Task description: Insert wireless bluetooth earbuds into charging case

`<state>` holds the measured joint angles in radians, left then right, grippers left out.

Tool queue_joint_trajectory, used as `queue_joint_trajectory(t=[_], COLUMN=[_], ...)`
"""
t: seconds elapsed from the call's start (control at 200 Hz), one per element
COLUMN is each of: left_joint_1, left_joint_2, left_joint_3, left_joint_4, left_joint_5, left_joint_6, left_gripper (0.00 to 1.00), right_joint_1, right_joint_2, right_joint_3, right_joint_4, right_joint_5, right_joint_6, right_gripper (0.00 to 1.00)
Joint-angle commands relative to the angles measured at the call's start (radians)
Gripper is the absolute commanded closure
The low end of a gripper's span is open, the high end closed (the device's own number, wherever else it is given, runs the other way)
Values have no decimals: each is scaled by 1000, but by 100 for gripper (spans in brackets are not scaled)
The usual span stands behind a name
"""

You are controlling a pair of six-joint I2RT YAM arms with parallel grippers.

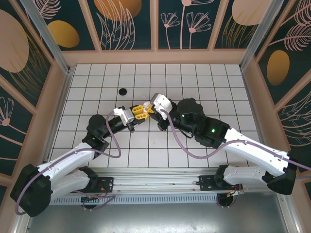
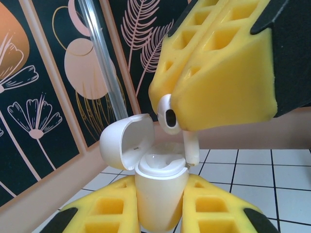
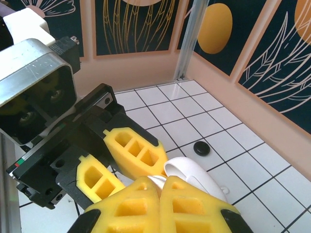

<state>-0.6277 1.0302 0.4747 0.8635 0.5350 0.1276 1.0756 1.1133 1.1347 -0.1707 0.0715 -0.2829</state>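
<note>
The white charging case (image 2: 160, 201) stands upright with my left gripper (image 2: 160, 180) shut on its body. Its lid (image 2: 121, 143) is open, tipped to the left. Just above it, my right gripper (image 2: 172, 99) is shut on a white earbud (image 2: 168, 115). The bud's stem (image 2: 190, 145) hangs down at the right rim of the case's open top. In the right wrist view my right gripper (image 3: 159, 183) covers most of the bud, and the lid (image 3: 194, 174) shows behind it beside the left gripper's fingers (image 3: 133, 150). From above, both grippers (image 1: 140, 111) (image 1: 151, 109) meet mid-table.
A round black puck (image 1: 123, 91) lies on the white tiled floor (image 1: 194, 77) behind and left of the grippers, also the puck (image 3: 201, 148) beyond the lid. A small white bit (image 3: 223, 190) shows on the tiles beside the lid. Patterned walls enclose the floor.
</note>
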Motion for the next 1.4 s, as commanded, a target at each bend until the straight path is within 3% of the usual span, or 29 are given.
queue_joint_trajectory(t=[0.0,1.396], left_joint_1=[2,3], left_joint_2=[-10,-25], left_joint_3=[4,4], left_joint_4=[32,15], left_joint_5=[-9,-46], left_joint_6=[-14,-24], left_gripper=[100,100], right_joint_1=[7,8], right_joint_2=[-22,30], right_joint_3=[20,13], right_joint_4=[48,32], right_joint_5=[34,45], right_joint_6=[-7,1], right_gripper=[98,98])
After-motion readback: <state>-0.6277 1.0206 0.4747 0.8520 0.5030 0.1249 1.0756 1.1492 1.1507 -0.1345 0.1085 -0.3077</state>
